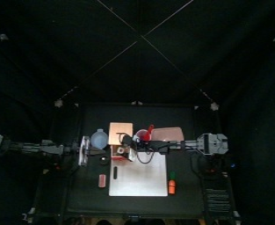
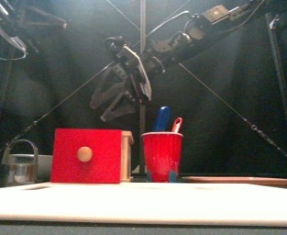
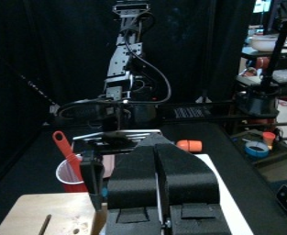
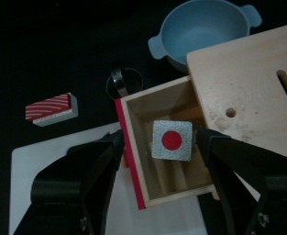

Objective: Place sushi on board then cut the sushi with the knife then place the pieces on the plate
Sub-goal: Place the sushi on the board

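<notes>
Right wrist view gives me the clearest look. The sushi (image 4: 171,139) lies in the pulled-out drawer (image 4: 185,184) of the wooden box (image 4: 249,83), with its pale end and red dot turned up toward the camera. My right gripper (image 4: 165,138) hangs over it with the jaws spread wide, one on each side of the sushi. I cannot tell whether either jaw touches it.

The bowl (image 4: 207,27) sits just beside the box. A red-and-white toy (image 4: 50,107) lies on the black table next to the board (image 4: 54,174).

From the front, the cup (image 2: 161,156) stands right beside the box's red drawer front, holding the blue knife (image 2: 163,117) and the red knife (image 2: 178,123). The plate (image 2: 237,181) lies flat to the right, behind the board. The metal cutter (image 2: 21,167) stands at the far left.

My left gripper (image 3: 161,179) is closed on nothing and hovers over the table's left side, near the bowl. An orange toy (image 3: 189,146) lies at the board's edge (on it or just off it, I cannot say).
</notes>
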Motion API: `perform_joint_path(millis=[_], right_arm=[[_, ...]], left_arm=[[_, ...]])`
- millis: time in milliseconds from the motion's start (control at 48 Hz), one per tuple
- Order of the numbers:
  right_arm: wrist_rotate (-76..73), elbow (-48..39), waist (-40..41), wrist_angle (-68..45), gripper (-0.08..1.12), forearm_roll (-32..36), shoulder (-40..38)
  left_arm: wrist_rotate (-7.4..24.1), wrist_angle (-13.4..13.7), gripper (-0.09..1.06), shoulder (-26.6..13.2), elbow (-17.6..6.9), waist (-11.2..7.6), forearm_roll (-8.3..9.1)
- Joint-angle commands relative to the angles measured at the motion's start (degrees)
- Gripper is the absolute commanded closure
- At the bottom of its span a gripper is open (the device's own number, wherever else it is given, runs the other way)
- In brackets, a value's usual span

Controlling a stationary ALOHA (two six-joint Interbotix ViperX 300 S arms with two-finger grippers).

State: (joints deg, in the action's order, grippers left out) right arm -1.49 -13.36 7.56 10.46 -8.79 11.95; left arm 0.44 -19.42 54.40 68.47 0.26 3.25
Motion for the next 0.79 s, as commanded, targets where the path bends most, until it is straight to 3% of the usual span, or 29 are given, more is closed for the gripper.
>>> perform_joint_path(millis=[21, 208, 458, 604, 792], right_arm=[[-0.1, 2.5, 0.4, 3.3, 0.14, -0.4, -1.6], [-0.1, 3.9, 0.1, 7.3, 0.21, 0.4, -0.6], [-2.5, 7.6, 0.4, 11.4, 0.21, 2.5, 2.4], [-9.2, 10.5, 0.2, 17.8, 0.21, 9.8, 2.3], [-20.0, 17.3, -2.3, 33.9, 0.21, 22.5, 2.6]], left_arm=[[-0.1, -0.4, 0.9, -0.3, -0.6, 0.09, 0.35], [0.0, -0.6, 0.9, -0.3, 0.0, 0.09, 1.05], [-0.1, -0.6, 0.9, -0.2, 0.5, 0.18, 0.97], [-0.1, -0.6, 0.9, -0.3, 0.8, 0.18, 0.88], [-0.1, -0.7, 0.9, -0.3, 0.8, 0.44, 0.97]])
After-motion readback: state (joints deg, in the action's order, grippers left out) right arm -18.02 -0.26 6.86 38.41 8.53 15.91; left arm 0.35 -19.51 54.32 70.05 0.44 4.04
